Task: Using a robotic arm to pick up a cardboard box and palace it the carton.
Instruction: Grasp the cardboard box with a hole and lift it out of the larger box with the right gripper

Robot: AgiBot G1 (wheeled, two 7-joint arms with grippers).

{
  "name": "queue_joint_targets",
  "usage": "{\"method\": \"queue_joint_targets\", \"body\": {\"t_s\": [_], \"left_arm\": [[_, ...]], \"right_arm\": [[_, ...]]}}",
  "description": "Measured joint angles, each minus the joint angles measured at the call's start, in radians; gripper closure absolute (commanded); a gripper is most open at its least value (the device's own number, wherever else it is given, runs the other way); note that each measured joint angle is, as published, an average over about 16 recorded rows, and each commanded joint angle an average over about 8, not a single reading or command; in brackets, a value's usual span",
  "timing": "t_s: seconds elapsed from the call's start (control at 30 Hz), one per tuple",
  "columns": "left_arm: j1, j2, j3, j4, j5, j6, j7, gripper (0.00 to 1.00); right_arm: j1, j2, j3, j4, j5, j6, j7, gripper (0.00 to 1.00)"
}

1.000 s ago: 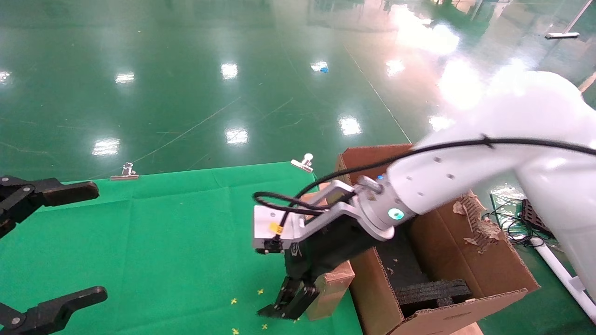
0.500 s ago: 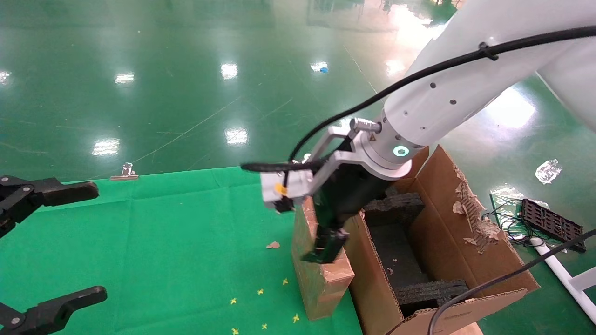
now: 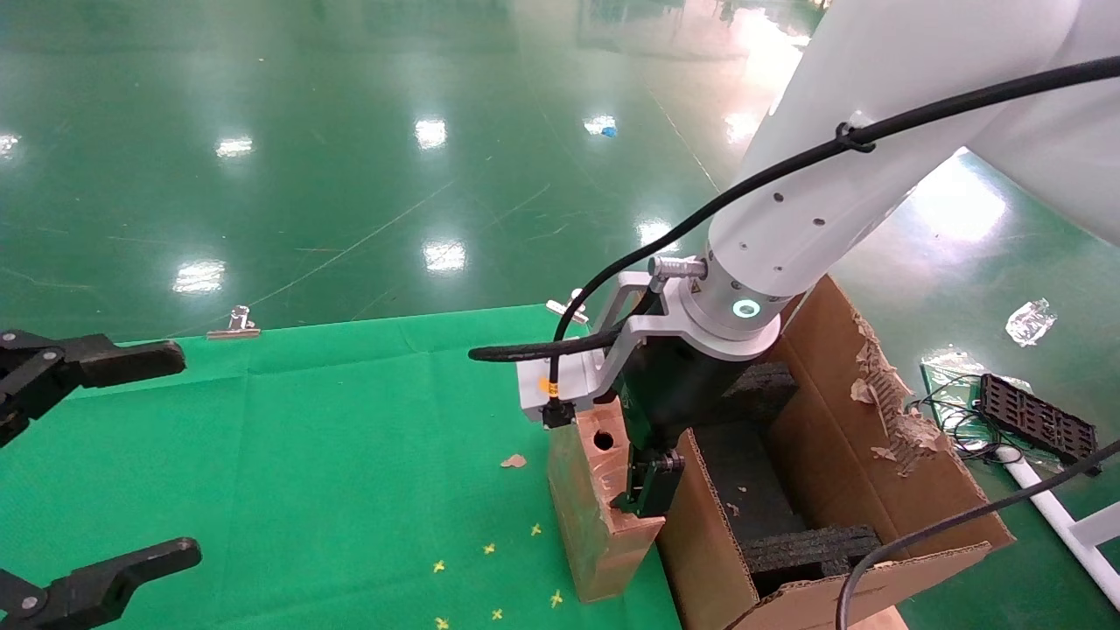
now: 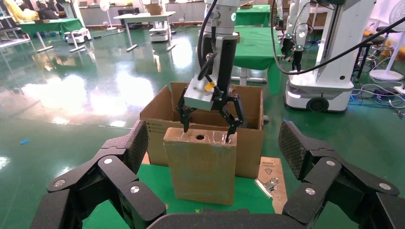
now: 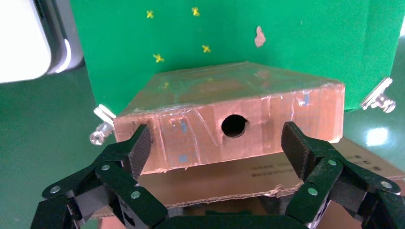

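The cardboard box (image 3: pixel 598 503) stands on end at the right edge of the green-covered bench (image 3: pixel 306 455), touching the outside wall of the carton (image 3: pixel 875 490), which sits just off that edge. The right gripper (image 3: pixel 634 477) on the robotic arm (image 3: pixel 814 210) hangs directly over the box's taped top face, which has a round hole. Its jaws are spread wide, one fingertip (image 5: pixel 143 143) short of each end of that face, not gripping. The left gripper (image 3: pixel 114 455) sits parked at the bench's left edge, jaws released.
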Motion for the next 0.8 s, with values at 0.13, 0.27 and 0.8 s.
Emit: {"method": "queue_joint_targets", "body": {"t_s": [0.13,0.27,0.8], "left_arm": [[0.000,0.000,0.000,0.000,0.000,0.000,0.000,0.00],[0.000,0.000,0.001,0.000,0.000,0.000,0.000,0.00],[0.000,-0.001,0.002,0.000,-0.001,-0.001,0.001,0.00]], "right_arm": [[0.009,0.019,-0.008,-0.035,0.034,0.003,0.123,0.00],[0.010,0.033,-0.011,-0.099,0.076,-0.001,0.259,0.00],[-0.053,-0.031,-0.054,-0.386,0.178,-0.010,0.515,0.25]]}}
